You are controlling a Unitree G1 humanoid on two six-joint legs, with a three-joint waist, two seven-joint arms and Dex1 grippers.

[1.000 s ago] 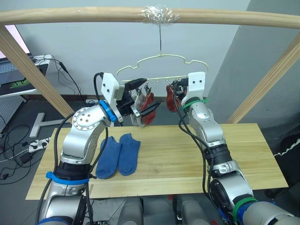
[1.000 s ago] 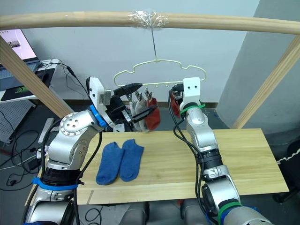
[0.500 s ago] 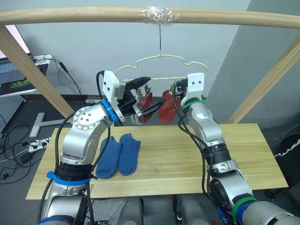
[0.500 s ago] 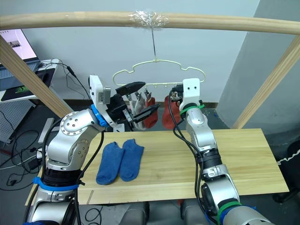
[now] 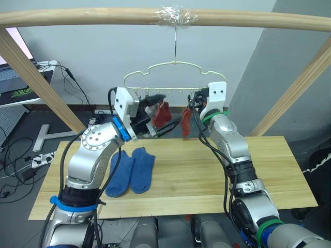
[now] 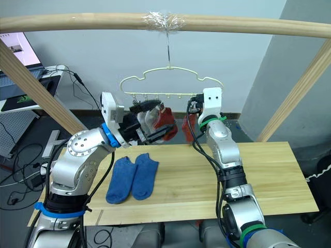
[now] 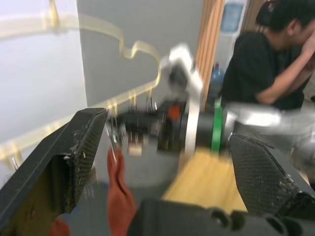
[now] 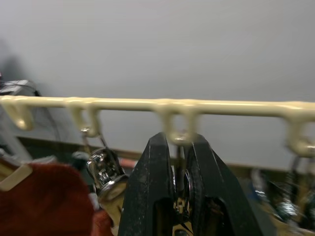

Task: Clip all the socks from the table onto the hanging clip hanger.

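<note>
On the hanger (image 6: 170,82), red socks (image 6: 166,118) are clipped; two blue socks (image 6: 133,177) remain. A clip (image 8: 179,167) is pinched by the right gripper (image 8: 178,162); the left gripper (image 7: 167,162) is spread.

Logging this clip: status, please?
Left gripper open near the clip hanger. Right gripper shut on a clip. Rust-red socks hang; two blue socks on the table. Nothing obstructing.

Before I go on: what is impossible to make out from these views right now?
- Grey socks: in the eye views the left tool covers the hanger's left clips.
- Rust-red sock by the right tool: its clip is hidden behind the wrist.
- Clips in the right wrist view: blurred.
- Left wrist view: the hanging red sock is blurred and cut off below.
</note>
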